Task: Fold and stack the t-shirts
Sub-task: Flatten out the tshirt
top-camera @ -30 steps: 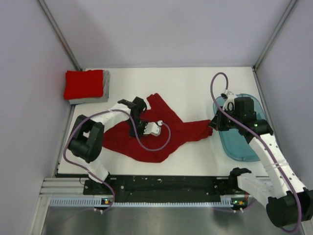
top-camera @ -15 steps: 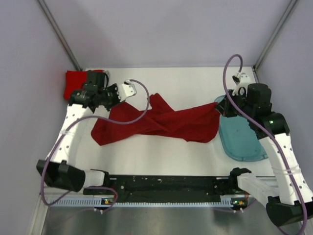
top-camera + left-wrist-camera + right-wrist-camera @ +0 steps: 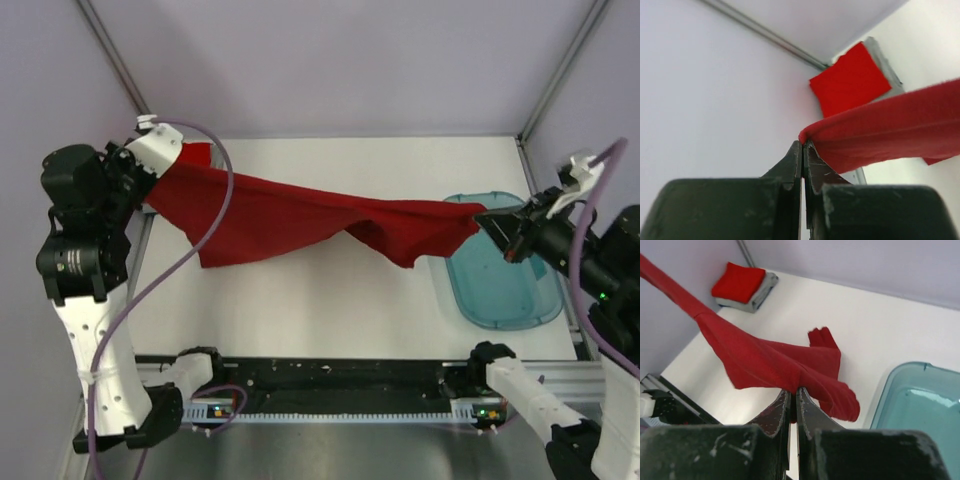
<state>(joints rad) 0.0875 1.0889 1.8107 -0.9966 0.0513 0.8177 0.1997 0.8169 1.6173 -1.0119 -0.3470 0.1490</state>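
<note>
The dark red t-shirt (image 3: 300,218) hangs stretched in the air between both arms, sagging in the middle above the table. My left gripper (image 3: 148,182) is shut on its left end, high at the far left; the pinch shows in the left wrist view (image 3: 804,142). My right gripper (image 3: 487,217) is shut on its right end above the teal tub; the pinch shows in the right wrist view (image 3: 794,388). The brighter red t-shirt (image 3: 850,80) lies folded on the folded grey t-shirt (image 3: 885,62) in the far left corner, also seen in the right wrist view (image 3: 738,282).
A translucent teal plastic tub (image 3: 497,275) sits at the table's right side, under my right arm. White walls and metal posts close in the table at the back and sides. A black rail (image 3: 330,375) runs along the near edge.
Both arms have risen and pulled apart, lifting the dark red t-shirt off the table and stretching it out. The folded stack is now mostly hidden behind my left arm in the top view.
</note>
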